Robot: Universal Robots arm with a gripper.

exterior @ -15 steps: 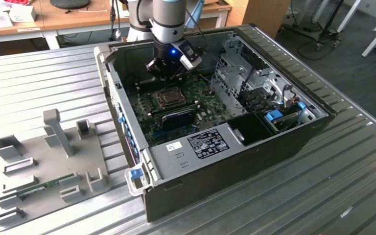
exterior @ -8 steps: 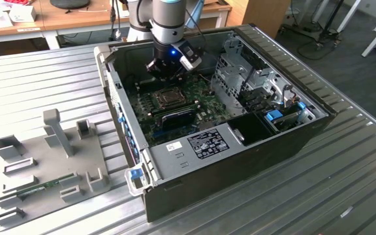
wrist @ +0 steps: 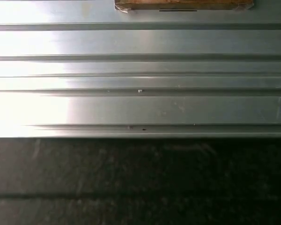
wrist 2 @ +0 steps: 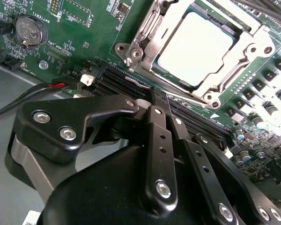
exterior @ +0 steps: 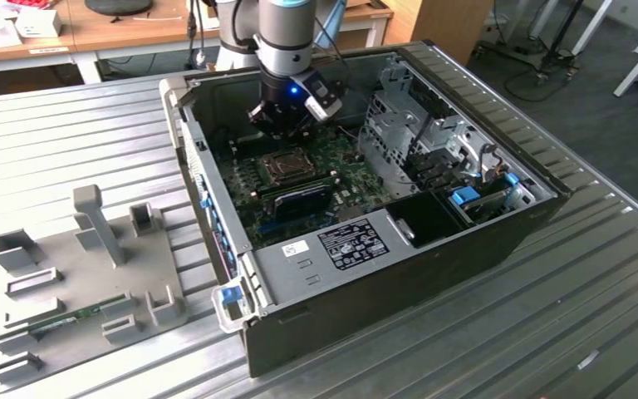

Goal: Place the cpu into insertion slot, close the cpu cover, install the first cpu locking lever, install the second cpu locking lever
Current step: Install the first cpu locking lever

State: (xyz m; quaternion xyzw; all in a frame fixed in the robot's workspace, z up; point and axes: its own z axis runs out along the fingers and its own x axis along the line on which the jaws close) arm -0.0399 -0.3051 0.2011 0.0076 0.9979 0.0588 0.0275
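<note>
The cpu (wrist 2: 194, 44), a pale flat square, lies in the insertion slot (exterior: 289, 166) on the green motherboard inside the open computer case. The silvery cpu cover (wrist 2: 234, 65) lies flat around it, framing the chip through its window. A thin metal lever rod (wrist 2: 192, 101) runs along the socket edge nearest my gripper. My gripper (wrist 2: 155, 96) is shut, its tips close together just off that edge, above the black memory slots (wrist 2: 122, 82). I see nothing held between them. In the exterior view the gripper (exterior: 283, 129) hangs just behind the socket.
The case walls (exterior: 430, 249) and a drive cage (exterior: 408, 125) hem in the board. A coin battery (wrist 2: 28, 30) and a red-black cable (wrist 2: 37, 89) lie beside the gripper. A grey fixture plate (exterior: 86, 274) sits at the exterior view's left on the ribbed metal table (wrist: 140, 70).
</note>
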